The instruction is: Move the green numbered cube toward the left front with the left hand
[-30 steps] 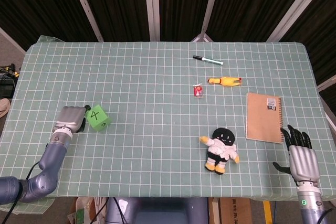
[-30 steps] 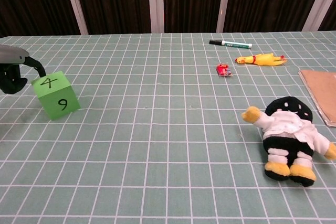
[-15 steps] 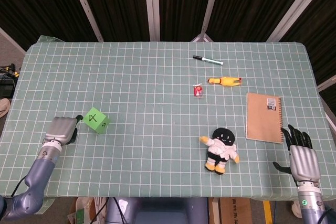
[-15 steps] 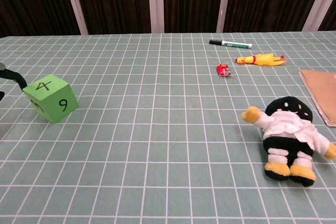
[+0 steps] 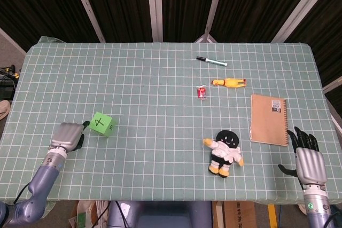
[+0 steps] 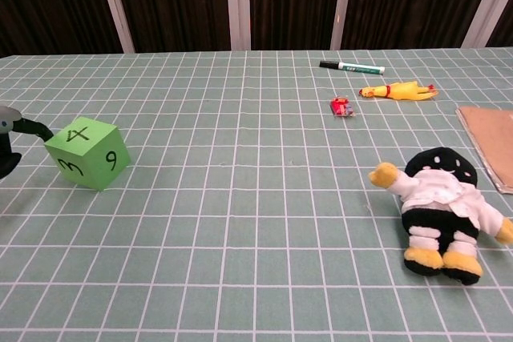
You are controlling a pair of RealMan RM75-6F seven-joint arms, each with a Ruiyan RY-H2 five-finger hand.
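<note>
Green numbered cube (image 6: 86, 153): black 4, 9, 3 on visible faces. Left hand (image 5: 67, 136) beside it, grip unclear; right hand (image 5: 309, 162) spread, empty.

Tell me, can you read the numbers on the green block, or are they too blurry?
In the chest view the green cube is sharp: 4 on top, 3 and 9 on the sides. In the head view the cube is small, and but the 4 on top and the 9 on a side can still be read.
</note>
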